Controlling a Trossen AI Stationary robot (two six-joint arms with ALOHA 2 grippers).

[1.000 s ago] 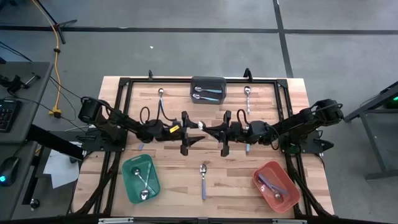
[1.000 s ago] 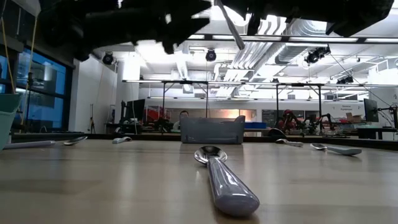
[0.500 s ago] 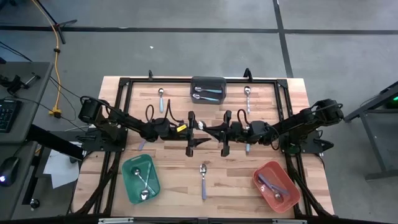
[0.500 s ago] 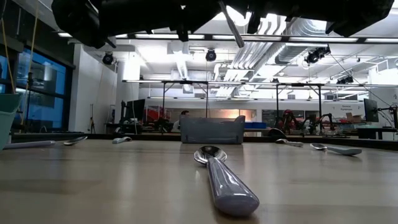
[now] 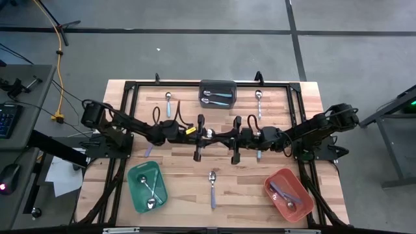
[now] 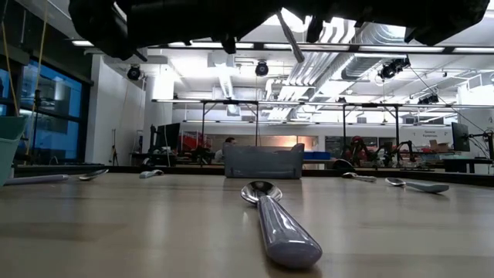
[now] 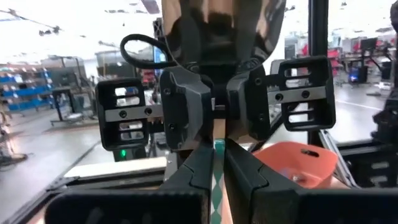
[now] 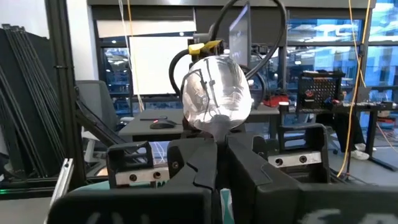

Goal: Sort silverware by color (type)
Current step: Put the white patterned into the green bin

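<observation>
spoon (image 8: pixel 216 99) aloft mid-desk, pinched between both grippers | right gripper (image 5: pixel 235 138) closed on its neck | left gripper (image 5: pixel 200 136) closed on it | you handle stiff, light, slick metal: grip the handle, not the bowl

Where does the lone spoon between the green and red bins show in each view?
High view: lone spoon, lower middle.
Low view: foreground centre.
Left wrist view: not in it.
Right wrist view: not in it.
Shared landmark: dark grey bin.
</observation>
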